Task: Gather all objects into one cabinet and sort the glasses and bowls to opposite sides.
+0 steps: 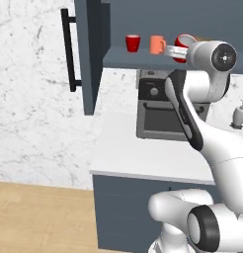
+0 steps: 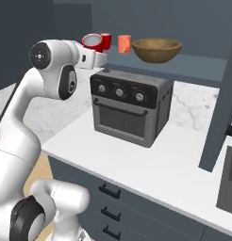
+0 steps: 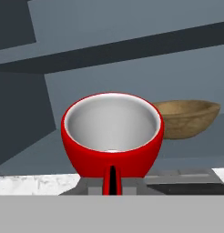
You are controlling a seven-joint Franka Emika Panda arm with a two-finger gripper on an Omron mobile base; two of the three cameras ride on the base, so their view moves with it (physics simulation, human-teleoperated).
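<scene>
At the cabinet (image 1: 94, 54) shelf I've got the pincer (image 3: 112, 189) clamped on a red mug (image 3: 112, 136) — next, set it beside the orange mug (image 1: 157, 44), away from the wooden bowl (image 2: 157, 49).

toaster oven (image 2: 129, 107) below shelf, bowl (image 2: 156, 49) right

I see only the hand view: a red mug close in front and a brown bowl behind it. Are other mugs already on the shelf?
Observer: Yes. A second red mug and an orange mug stand side by side on the cabinet shelf.
Operator: Where is the bowl relative to them?
Observer: The wooden bowl sits on the same shelf, beyond the orange mug, away from the second red mug.
Operator: What is below my mug?
Observer: A toaster oven on the counter. The pincer holds the held mug above it.
</scene>
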